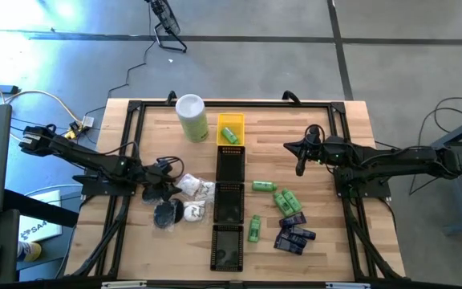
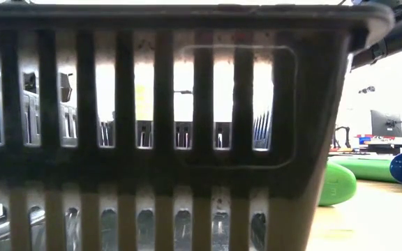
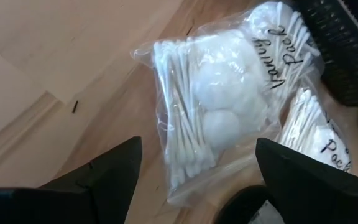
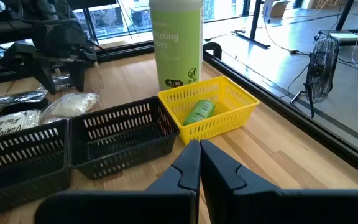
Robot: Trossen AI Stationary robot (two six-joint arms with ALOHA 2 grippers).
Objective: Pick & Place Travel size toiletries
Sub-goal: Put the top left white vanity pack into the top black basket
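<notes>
Your left gripper (image 3: 194,180) hangs over the white clear-wrapped cotton-swab packs (image 1: 196,189) on the left of the tabletop (image 1: 327,249), jaws spread wide with one crinkly bag (image 3: 213,112) between them, nothing gripped yet. Black round pucks (image 1: 167,213) sit just near of those packs. In the middle, only one bright green little bottle (image 4: 198,112) lies in the yellow slotted tray (image 4: 210,106), so I'd say you're barely started. Right of the black trays (image 1: 229,201), more green bottles (image 1: 285,199) and the dark blue little bottles (image 1: 293,233) lie loose. Your right gripper (image 4: 200,163) waits on the far right, jaws pinched together, empty.
</notes>
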